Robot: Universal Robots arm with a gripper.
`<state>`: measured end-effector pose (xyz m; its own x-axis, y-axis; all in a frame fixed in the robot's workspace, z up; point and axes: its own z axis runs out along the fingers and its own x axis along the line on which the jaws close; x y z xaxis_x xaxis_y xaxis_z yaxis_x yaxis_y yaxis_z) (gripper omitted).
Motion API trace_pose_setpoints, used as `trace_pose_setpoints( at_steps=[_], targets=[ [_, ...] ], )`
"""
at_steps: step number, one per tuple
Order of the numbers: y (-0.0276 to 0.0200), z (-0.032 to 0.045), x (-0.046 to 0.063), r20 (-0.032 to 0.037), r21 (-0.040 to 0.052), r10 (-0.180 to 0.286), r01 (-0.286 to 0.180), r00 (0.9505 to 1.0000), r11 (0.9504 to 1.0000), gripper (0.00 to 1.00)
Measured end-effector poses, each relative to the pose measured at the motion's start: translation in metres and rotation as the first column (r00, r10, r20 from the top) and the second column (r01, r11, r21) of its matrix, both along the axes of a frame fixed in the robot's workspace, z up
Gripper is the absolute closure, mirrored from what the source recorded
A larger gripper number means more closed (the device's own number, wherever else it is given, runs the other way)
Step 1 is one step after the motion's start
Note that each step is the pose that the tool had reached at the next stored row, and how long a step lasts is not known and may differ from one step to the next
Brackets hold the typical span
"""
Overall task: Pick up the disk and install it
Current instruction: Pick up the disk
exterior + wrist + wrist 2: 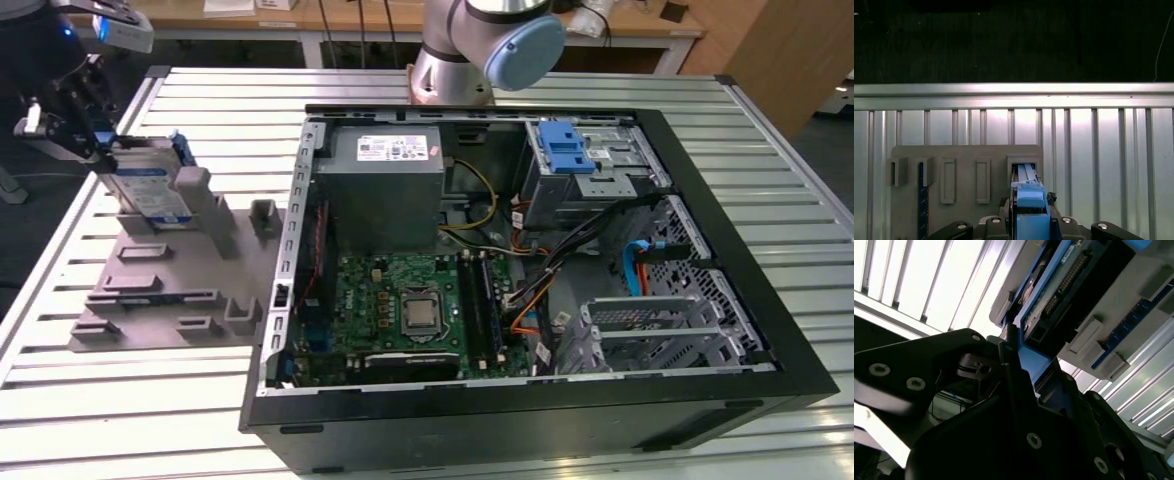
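— Black sheet metal, that open computer case (534,425): what is inside?

— A green motherboard (400,300) on its floor, a large grey power-supply box (387,190) at the far end, and a blue plastic latch (567,150) on a silver perforated cage (607,180). Loose cables (587,240) run between them.

— And the grey plastic holder (160,290) with rows of slots, at the exterior view's left of the case?

— Its far slot holds the disk (144,190), a flat silver hard drive in a blue plastic bracket, standing on edge.

— Where is the black gripper (96,150)?

— At the disk's upper end, touching it. In the first wrist view the bracket's blue edge (1029,200) sits between the two fingers. In the second wrist view one thin finger (1013,370) presses against that edge. I read it as clamped on the disk, which stands in its slot.

— The surface?

— A pale slatted aluminium table (134,410) carries case and holder. Wooden benches (267,15) line the room's back wall.
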<state>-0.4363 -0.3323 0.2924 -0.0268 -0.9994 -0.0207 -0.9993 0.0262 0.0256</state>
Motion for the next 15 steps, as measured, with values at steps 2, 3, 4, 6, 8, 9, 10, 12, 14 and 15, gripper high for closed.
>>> trace_pose_setpoints(
  at_steps=[2,3,4,6,8,9,10,12,14,15],
  targets=[
    [-0.0001,-0.0001,0.0,-0.0002,-0.0014,-0.012,0.012,0.9999,0.9999,0.63],
    [-0.0001,-0.0001,0.0,-0.0002,-0.0017,-0.018,0.018,0.9998,0.9998,0.63],
    [-0.0001,-0.0002,0.0,-0.0002,-0.0018,-0.022,0.022,0.9998,0.9998,0.63],
    [-0.0001,-0.0003,0.0,0.0,-0.0017,-0.023,0.023,0.9997,0.9997,0.63],
    [0.0,-0.0003,0.0,0.0001,-0.0017,-0.023,0.023,0.9997,0.9997,0.63],
    [-0.0001,-0.0003,0.0,0.0001,-0.0017,-0.023,0.023,0.9997,0.9997,0.63],
    [0.0,-0.0003,0.0,0.0002,-0.0016,-0.023,0.023,0.9997,0.9997,0.63],
    [0.0,-0.0005,0.0,0.0005,-0.0014,-0.023,0.023,0.9997,0.9997,0.62],
    [0.0,-0.0004,0.0,0.0002,-0.0015,-0.023,0.023,0.9997,0.9997,0.56],
    [-0.0001,-0.0003,0.0,0.0001,-0.0016,-0.023,0.023,0.9997,0.9997,0.56]
  ],
)
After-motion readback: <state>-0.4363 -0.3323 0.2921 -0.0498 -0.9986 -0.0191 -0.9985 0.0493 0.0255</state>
